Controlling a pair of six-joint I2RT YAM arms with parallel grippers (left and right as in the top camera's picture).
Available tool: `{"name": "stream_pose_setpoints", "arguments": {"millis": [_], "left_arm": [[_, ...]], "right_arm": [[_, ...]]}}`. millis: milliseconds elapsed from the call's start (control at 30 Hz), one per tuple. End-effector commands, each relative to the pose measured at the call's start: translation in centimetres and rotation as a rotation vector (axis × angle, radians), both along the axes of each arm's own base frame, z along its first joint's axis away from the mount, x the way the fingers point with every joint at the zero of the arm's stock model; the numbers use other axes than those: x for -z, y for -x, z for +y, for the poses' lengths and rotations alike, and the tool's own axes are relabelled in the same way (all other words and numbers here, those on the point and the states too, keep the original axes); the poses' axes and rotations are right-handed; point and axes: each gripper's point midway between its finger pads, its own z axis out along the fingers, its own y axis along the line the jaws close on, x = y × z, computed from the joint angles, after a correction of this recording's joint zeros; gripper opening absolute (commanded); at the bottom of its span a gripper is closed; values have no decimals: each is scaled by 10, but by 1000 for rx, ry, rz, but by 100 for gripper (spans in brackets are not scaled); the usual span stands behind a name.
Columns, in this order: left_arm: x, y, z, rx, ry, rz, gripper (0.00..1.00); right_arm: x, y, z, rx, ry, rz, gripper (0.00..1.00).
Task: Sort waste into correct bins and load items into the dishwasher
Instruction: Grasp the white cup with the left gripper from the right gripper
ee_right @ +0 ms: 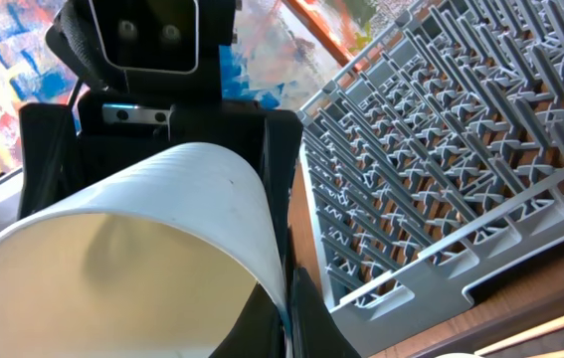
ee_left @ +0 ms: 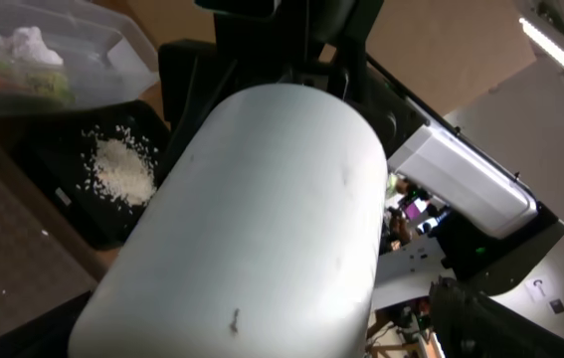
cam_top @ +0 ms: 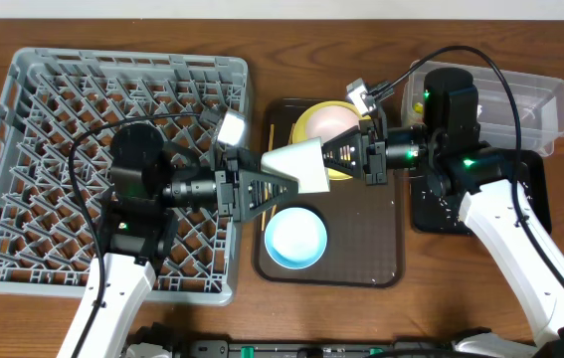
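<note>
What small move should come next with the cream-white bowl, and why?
Probably the left gripper should close firmly on the base of the small cream-white bowl. The bowl hangs over the brown tray, the right gripper pinches its rim, and the dish rack lies on the left arm's side; the left gripper is still open.

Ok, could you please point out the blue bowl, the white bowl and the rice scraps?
blue bowl point(cam_top: 294, 239), overhead view, centre of its inside.
white bowl point(cam_top: 303, 164), overhead view, its outer wall.
rice scraps point(ee_left: 122, 171), left wrist view, middle of the pile.
</note>
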Motion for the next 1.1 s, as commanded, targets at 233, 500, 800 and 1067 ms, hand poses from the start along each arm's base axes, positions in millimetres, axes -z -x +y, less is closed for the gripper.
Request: {"name": "stream_pose_setpoints", "arguments": {"millis": [233, 500, 800, 1067], "left_arm": [[-11, -2, -1, -12, 10, -16, 93], [-11, -7, -1, -37, 10, -2, 90], [-15, 1, -15, -8, 18, -26, 89], [-15, 0, -15, -9, 18, -20, 80]], "right_arm": [[-8, -2, -3, 5, -8, -3, 1], [-7, 0, 1, -4, -7, -5, 1], [-7, 0, 1, -2, -6, -5, 1], [-7, 0, 0, -1, -6, -4, 2]]}}
